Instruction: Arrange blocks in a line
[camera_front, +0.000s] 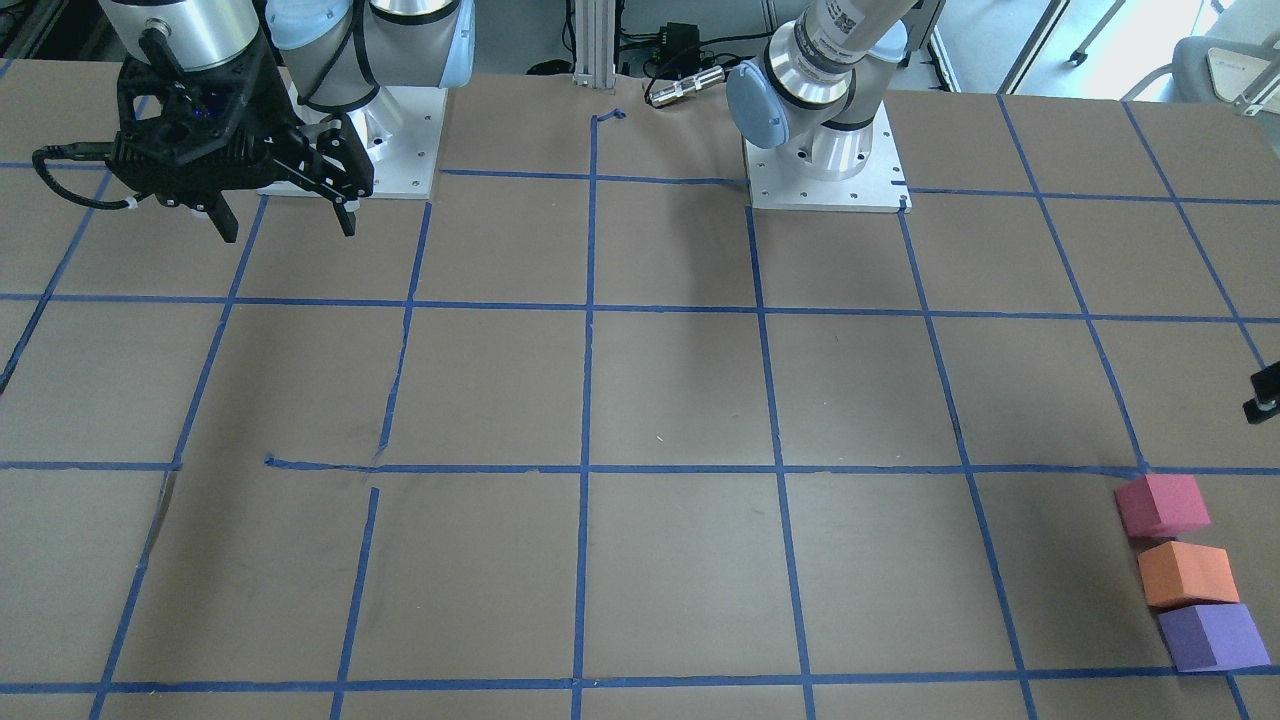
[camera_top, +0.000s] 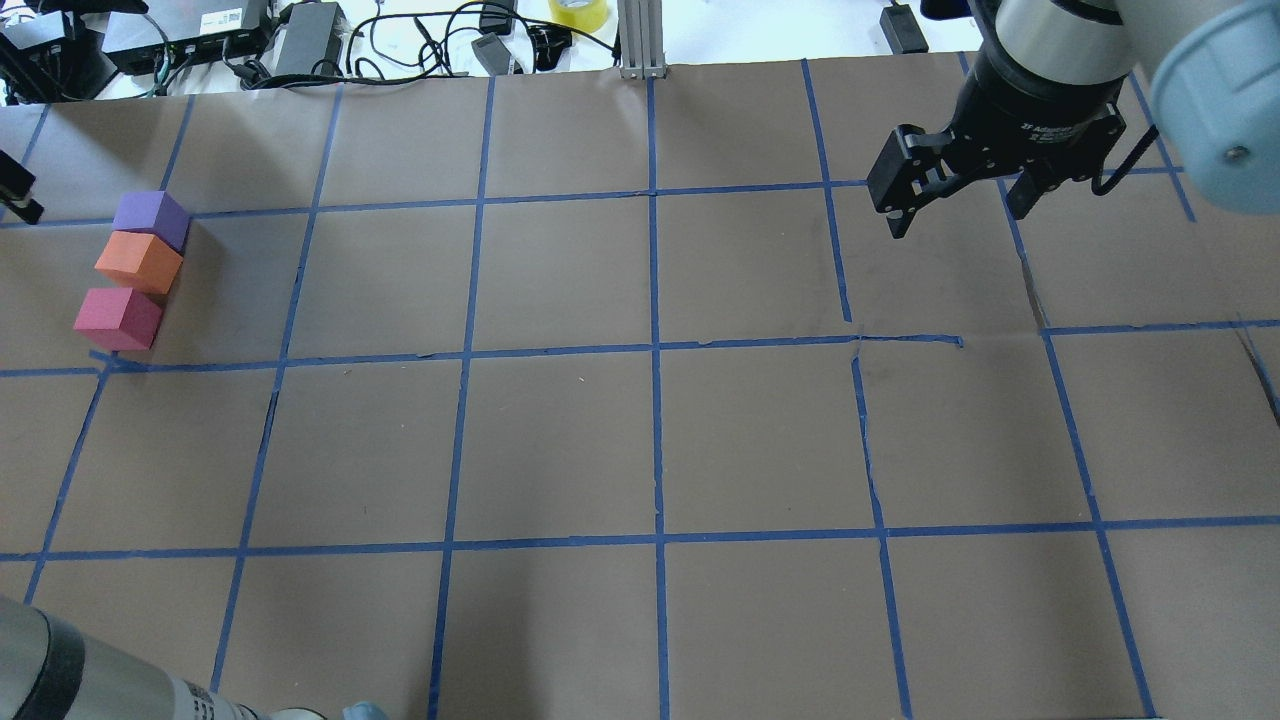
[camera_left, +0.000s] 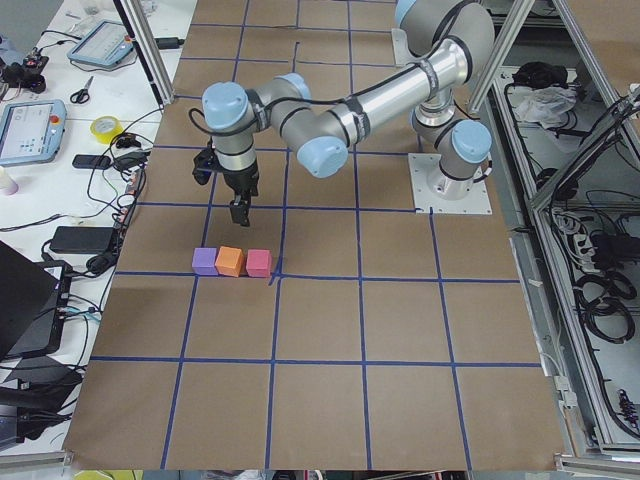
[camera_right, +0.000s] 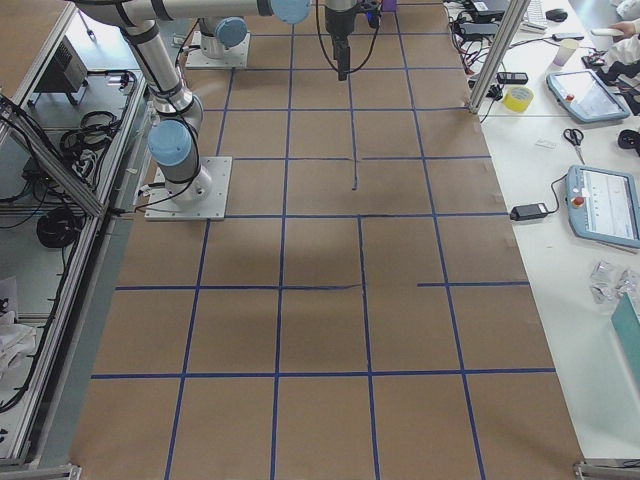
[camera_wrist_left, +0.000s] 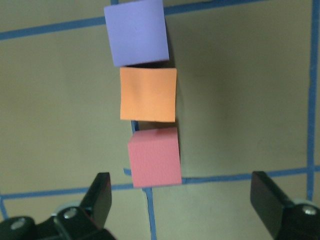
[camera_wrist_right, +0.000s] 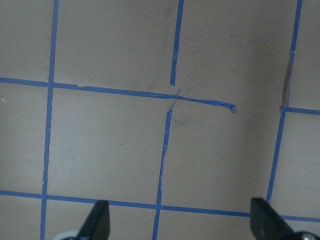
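Three cubes stand side by side in a row with small gaps between them: purple (camera_top: 152, 217), orange (camera_top: 138, 260), pinkish-red (camera_top: 117, 318). They sit near the table's far left corner, and also show in the front-facing view: pinkish-red (camera_front: 1160, 504), orange (camera_front: 1187, 573), purple (camera_front: 1212, 637). My left gripper (camera_wrist_left: 185, 200) is open and empty, held high above the row of cubes; it shows above the row in the left side view (camera_left: 240, 208). My right gripper (camera_top: 958, 215) is open and empty, held high over the right half of the table.
Blue tape lines (camera_top: 655, 350) form a grid on the brown table. Cables, power bricks and a tape roll (camera_top: 578, 12) lie beyond the far edge. The two arm bases (camera_front: 825, 170) stand at the robot's side of the table.
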